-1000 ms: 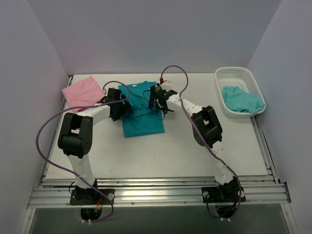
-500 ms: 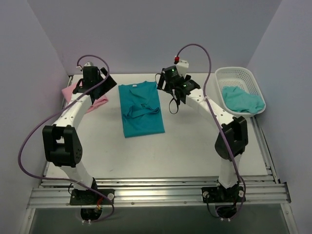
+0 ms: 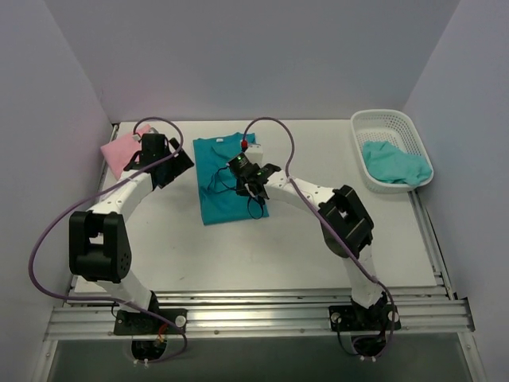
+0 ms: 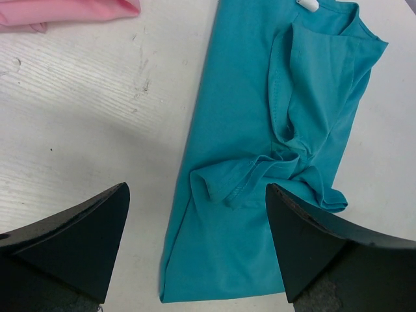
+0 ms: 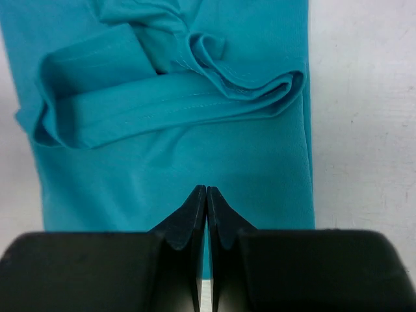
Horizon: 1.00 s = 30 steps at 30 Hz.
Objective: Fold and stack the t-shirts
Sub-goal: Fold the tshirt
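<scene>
On table (image 3: 302, 255) centre: teal t-shirt (image 3: 223, 203) long axis near-far, collar far | left hand (image 4: 195, 188) spread | right hand (image 5: 206, 190) clenched above it

1. Lying on the table (image 3: 318, 239), mid-width and toward the back: middle shirt (image 3: 227, 208).
2. Lying across that shirt's middle, on top of it: bunched folds (image 4: 260, 175).
3. Lying at the back-left corner, apart from the middle shirt and to its left: corner shirt (image 3: 123, 151).
4. Standing at the back-right edge, well apart from both shirts: basket (image 3: 374, 118).
5. Lying inside the basket: third shirt (image 3: 394, 163).
6. Hanging between corner shirt and middle shirt, by the latter's left edge: left gripper (image 4: 195, 195).
7. Hanging over the middle shirt's right half, just before the bunched folds: right gripper (image 5: 206, 195).
</scene>
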{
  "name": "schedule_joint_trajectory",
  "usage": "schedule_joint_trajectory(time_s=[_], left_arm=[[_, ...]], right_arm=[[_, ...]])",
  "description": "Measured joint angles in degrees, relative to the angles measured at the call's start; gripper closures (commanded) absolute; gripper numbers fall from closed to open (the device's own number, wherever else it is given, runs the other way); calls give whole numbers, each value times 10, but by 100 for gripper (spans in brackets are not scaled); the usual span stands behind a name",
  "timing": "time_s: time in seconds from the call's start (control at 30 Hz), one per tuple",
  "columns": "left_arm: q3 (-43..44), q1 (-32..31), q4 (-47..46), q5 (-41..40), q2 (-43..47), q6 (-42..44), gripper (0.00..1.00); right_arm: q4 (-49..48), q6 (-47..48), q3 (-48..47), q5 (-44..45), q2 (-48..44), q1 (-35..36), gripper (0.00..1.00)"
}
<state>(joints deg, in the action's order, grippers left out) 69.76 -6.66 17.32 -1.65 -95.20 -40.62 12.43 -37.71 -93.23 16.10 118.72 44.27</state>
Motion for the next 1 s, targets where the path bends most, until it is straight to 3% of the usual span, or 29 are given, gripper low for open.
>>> schedule_joint_trajectory(time_s=[0.6, 1.0], left_arm=[[-28, 0, -21, 7, 6, 9, 6], [-44, 0, -42, 9, 21, 9, 6]], right_arm=[[-5, -11, -52, -27, 106, -49, 100], [19, -12, -181, -43, 171, -74, 100]])
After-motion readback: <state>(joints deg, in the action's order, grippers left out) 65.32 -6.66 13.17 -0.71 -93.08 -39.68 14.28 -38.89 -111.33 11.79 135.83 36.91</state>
